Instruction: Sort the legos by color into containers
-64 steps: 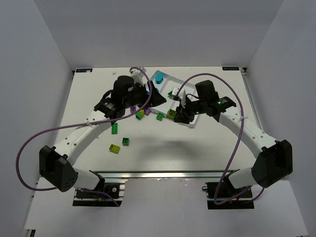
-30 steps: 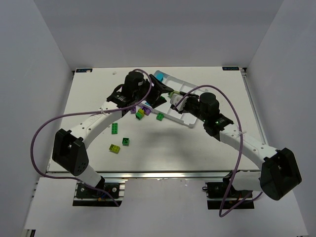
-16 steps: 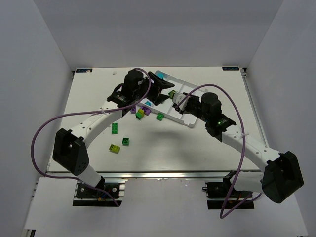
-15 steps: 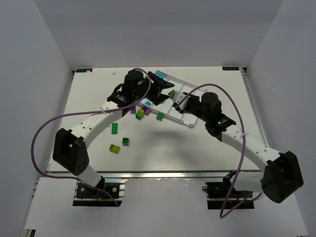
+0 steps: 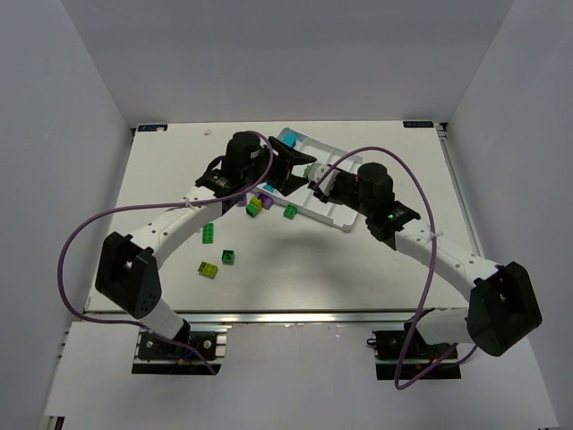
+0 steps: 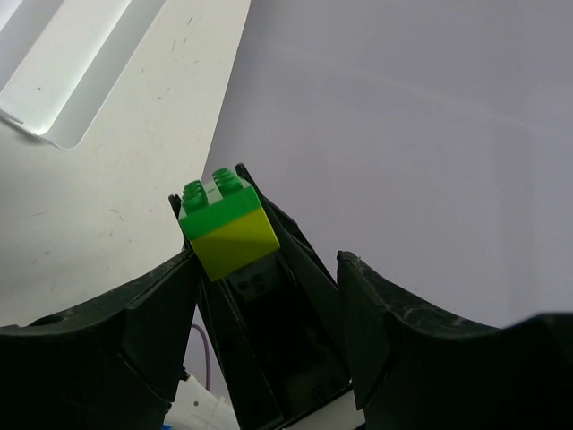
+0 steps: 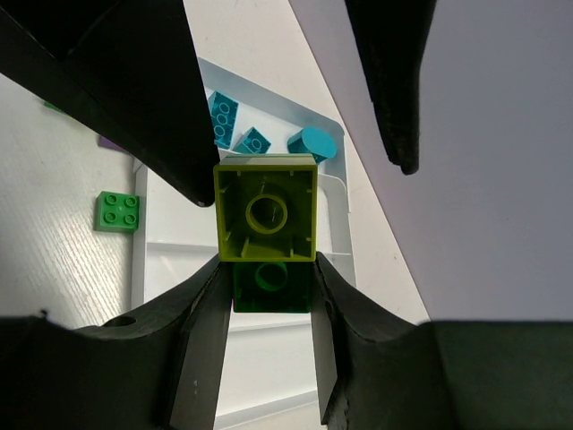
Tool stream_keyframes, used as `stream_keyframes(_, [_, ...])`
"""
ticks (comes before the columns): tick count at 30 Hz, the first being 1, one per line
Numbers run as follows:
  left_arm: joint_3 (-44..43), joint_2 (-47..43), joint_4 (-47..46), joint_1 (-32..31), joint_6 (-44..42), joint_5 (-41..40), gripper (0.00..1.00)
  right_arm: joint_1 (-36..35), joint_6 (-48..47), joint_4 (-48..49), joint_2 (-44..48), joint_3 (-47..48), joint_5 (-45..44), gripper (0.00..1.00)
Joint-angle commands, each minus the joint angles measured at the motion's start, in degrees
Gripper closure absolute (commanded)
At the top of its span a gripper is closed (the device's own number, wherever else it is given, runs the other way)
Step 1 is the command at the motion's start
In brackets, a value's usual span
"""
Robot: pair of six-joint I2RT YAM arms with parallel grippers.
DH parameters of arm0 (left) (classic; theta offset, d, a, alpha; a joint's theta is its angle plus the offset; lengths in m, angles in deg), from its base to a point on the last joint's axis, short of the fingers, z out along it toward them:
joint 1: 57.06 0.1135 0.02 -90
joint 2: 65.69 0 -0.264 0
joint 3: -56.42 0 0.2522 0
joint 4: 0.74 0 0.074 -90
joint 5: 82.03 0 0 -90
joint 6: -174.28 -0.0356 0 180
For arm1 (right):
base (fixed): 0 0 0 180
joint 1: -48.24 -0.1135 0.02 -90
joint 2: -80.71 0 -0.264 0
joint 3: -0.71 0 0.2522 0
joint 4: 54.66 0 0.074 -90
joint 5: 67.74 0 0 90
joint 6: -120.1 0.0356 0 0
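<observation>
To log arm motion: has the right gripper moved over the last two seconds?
Yes. The right gripper, holding a brick stack, moved from the white tray's near end toward its middle, close to the left gripper.

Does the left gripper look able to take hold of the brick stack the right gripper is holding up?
Probably yes. The left gripper is open with a finger on either side of the green and yellow-green stack, which the right gripper holds out beyond its own fingertips. Nothing lies between, though the stack sits off-centre.
</observation>
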Motion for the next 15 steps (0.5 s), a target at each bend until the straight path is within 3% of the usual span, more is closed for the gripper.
stream_keyframes(1, [-0.19, -2.83, 0.16, 0.01, 0.87, 1.03, 0.29, -0.28, -0.44, 2.28, -0.78, 2.9, -0.73, 1.0])
stream_keyframes(6, [0.25, -3.44, 2.79, 0.71, -1.85, -0.11, 0.29, 0.77, 2.01, -3.5, -1.57, 6.14, 0.84, 1.0])
stream_keyframes(12, [-0.63, -5.64, 8.42, 3.96, -16.05, -1.69, 0.28, 5.42, 1.14, -27.46, -2.98, 15.97, 19.19, 1.0])
stream_keyframes(15, [-0.37, -7.48, 10.45, 5.19, -24.42, -2.31, 0.28, 6.57, 1.14, -34.26, -4.2, 19.41, 27.72, 1.0])
